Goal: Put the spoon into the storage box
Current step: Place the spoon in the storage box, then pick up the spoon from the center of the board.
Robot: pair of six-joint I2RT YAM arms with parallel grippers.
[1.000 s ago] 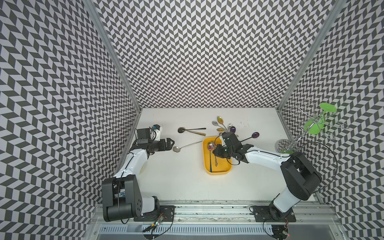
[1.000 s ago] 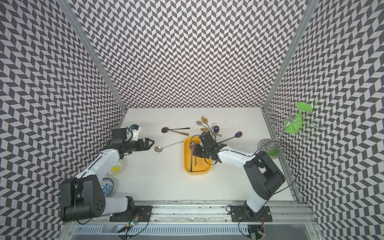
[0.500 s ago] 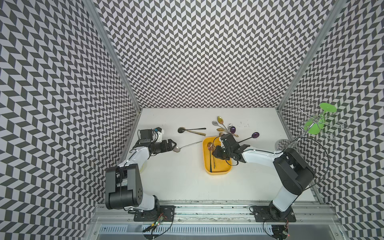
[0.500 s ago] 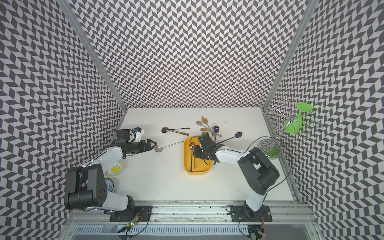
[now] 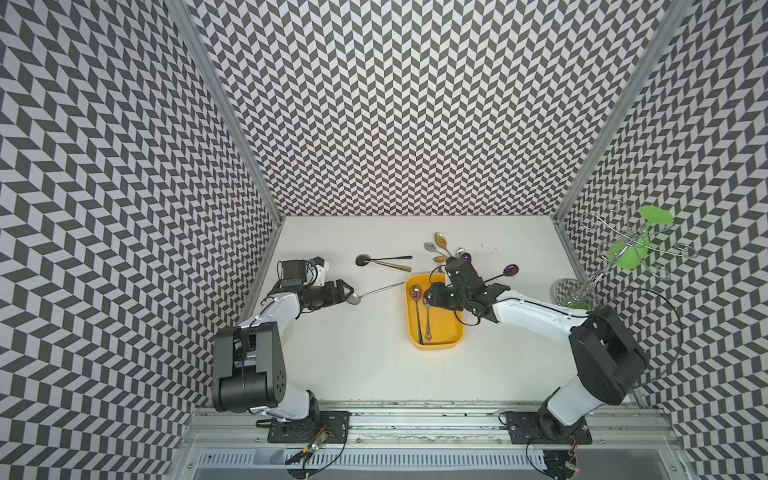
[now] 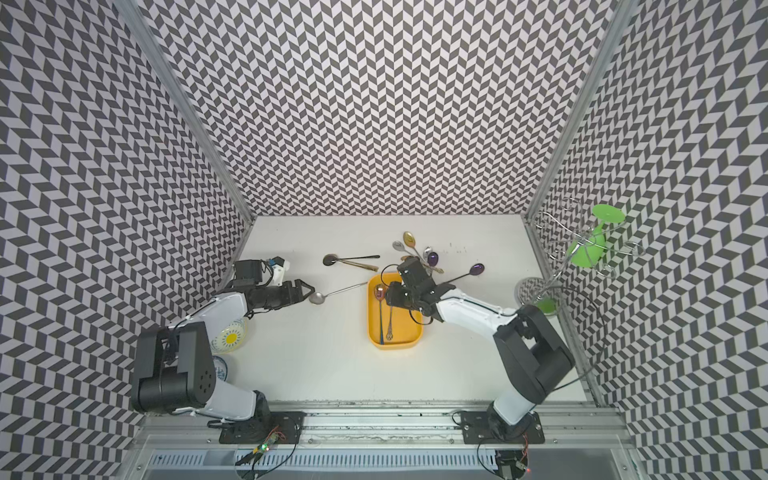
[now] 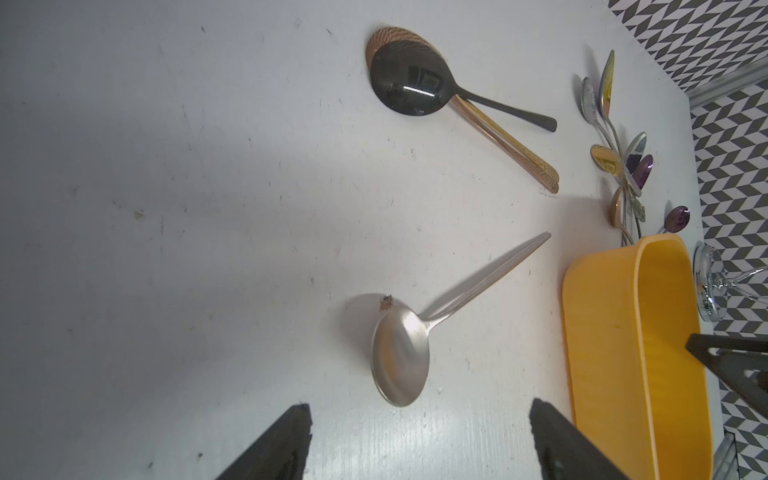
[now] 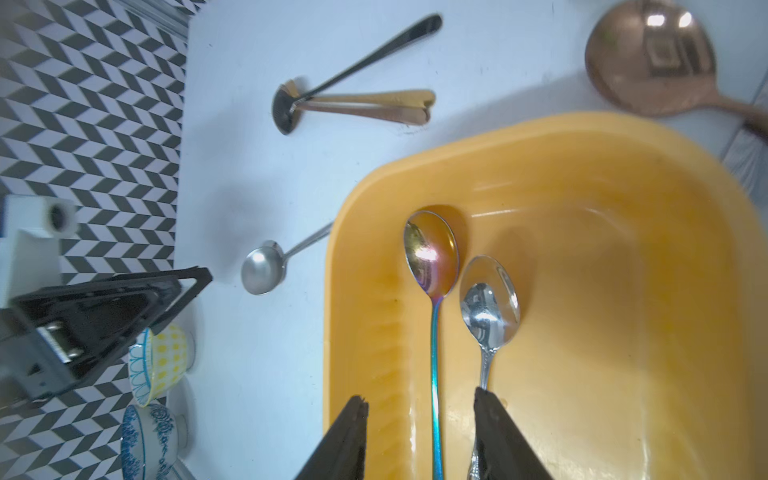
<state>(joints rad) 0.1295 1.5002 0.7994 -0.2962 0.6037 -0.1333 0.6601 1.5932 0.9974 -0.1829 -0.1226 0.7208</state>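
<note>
Mid-worktop [image 5: 365, 365], the yellow storage box [image 5: 446, 328] sits under the right gripper [image 8: 419, 405], jaws spread and clear of the rainbow spoon [image 8: 432, 257] lying inside beside a small silver spoon [image 8: 490, 307]; the left gripper [image 7: 420, 409], spread, faces a big silver spoon [image 7: 401, 357] toward the left edge.

Inside a shallow yellow plastic storage box [image 6: 407, 329], an iridescent long-handled spoon [image 6: 379, 292] and an ornate silver spoon [image 6: 390, 328] are laid side by side. The right gripper [image 6: 389, 296] is held over its far end. A plain silver metal spoon [image 6: 318, 297] is laid just beside the left gripper [image 6: 308, 289].
</note>
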